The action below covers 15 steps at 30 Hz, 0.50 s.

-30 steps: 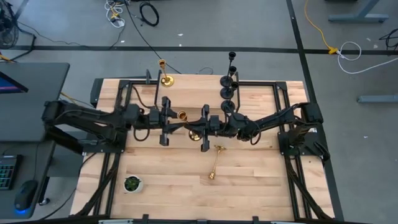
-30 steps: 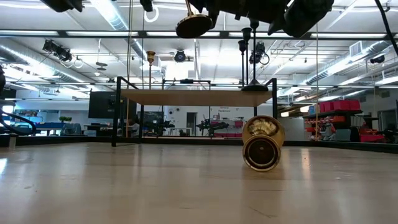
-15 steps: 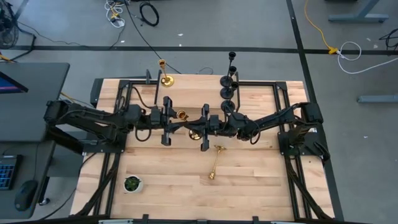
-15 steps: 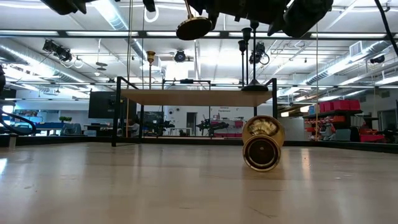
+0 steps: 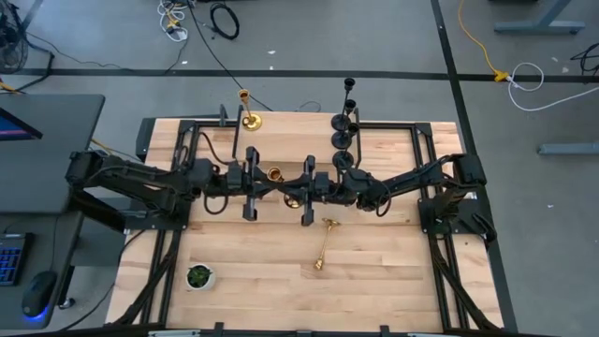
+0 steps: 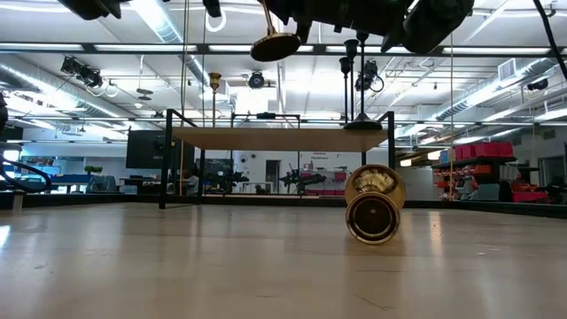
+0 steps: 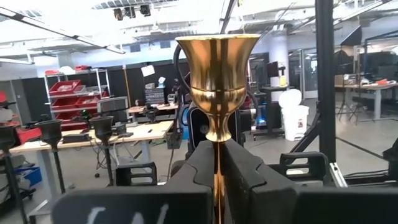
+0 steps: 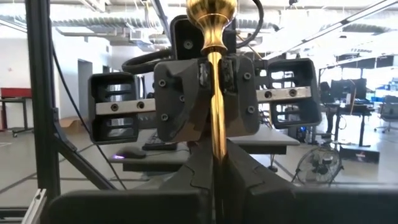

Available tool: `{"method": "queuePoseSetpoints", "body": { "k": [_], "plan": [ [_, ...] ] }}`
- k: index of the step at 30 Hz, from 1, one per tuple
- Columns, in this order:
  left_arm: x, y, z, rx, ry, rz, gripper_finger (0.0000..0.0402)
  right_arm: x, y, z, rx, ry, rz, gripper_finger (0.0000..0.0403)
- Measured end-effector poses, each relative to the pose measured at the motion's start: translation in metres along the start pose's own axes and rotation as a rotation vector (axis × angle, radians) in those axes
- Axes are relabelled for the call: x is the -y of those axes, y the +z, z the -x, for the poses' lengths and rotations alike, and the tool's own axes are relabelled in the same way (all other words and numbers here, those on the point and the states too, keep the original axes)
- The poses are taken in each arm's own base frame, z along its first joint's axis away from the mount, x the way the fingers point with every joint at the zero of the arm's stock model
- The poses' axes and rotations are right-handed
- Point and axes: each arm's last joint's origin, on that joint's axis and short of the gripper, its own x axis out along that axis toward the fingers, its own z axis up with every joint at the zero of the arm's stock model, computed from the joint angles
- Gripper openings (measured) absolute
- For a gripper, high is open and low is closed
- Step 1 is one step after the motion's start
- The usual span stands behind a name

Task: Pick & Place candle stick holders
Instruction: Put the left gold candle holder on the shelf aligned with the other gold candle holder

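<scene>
A gold candle stick holder (image 5: 283, 186) hangs in the air over the middle of the table, cup (image 7: 217, 59) up and base (image 6: 275, 44) down. My left gripper (image 5: 269, 187) and my right gripper (image 5: 301, 190) face each other, both shut on it. A second gold holder (image 5: 323, 245) lies on its side on the table, base toward the far edge. On the raised shelf at the far edge stand a third gold holder (image 5: 248, 114) and a row of black holders (image 5: 343, 126). My left gripper pinches the stem just under the cup (image 7: 217, 152) between its two fingers. The fingers come level from the table's left and lie across the stem. The holder is lifted clear, slightly tilted. My right gripper pinches the same stem lower down (image 8: 215, 155), level from the table's right, fingers across it, below the left gripper's fingers (image 8: 186, 93).
A small white pot with a green plant (image 5: 198, 276) stands near the front left. The raised shelf (image 6: 283, 137) on black frame posts (image 5: 187, 131) spans the far edge. Bare wood (image 5: 393, 262) lies at the front right.
My left gripper has edged toward the right gripper. In the low view the held holder's base has dropped a little and tipped.
</scene>
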Motion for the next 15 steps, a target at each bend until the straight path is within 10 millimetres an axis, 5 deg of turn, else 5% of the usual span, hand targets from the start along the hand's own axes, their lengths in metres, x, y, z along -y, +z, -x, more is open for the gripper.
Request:
{"method": "queuePoseSetpoints", "body": {
  "k": [15],
  "plan": [
    [-0.021, -0.003, 0.008, -0.127, 0.134, -0.035, 0.0012, 0.006, -0.006, 0.001, -0.086, -0.222, 0.055, 0.0074]
  ]
}}
